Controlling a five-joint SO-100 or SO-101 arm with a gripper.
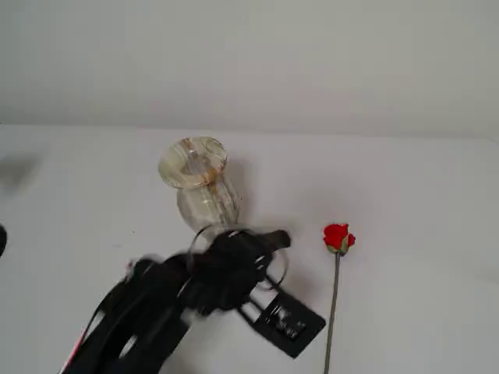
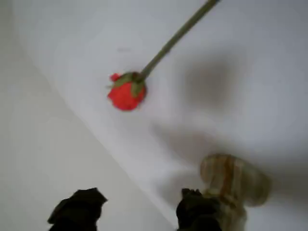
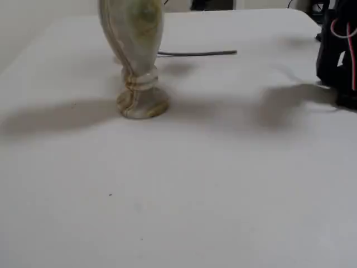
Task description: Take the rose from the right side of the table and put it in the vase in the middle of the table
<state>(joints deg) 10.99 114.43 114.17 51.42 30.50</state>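
Gripper (image 2: 134, 209) empty, fingers apart, lower frame in wrist view. Small red rosebud on thin grey-green stem (image 2: 126, 92) lies upper centre, beside streaked cream stone vase (image 2: 234, 183). Stem should be gripped squarely.

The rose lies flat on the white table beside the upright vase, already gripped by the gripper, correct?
Not gripped. The rose lies free on the table; in the wrist view the gripper is empty, apart from it. The vase stands upright.
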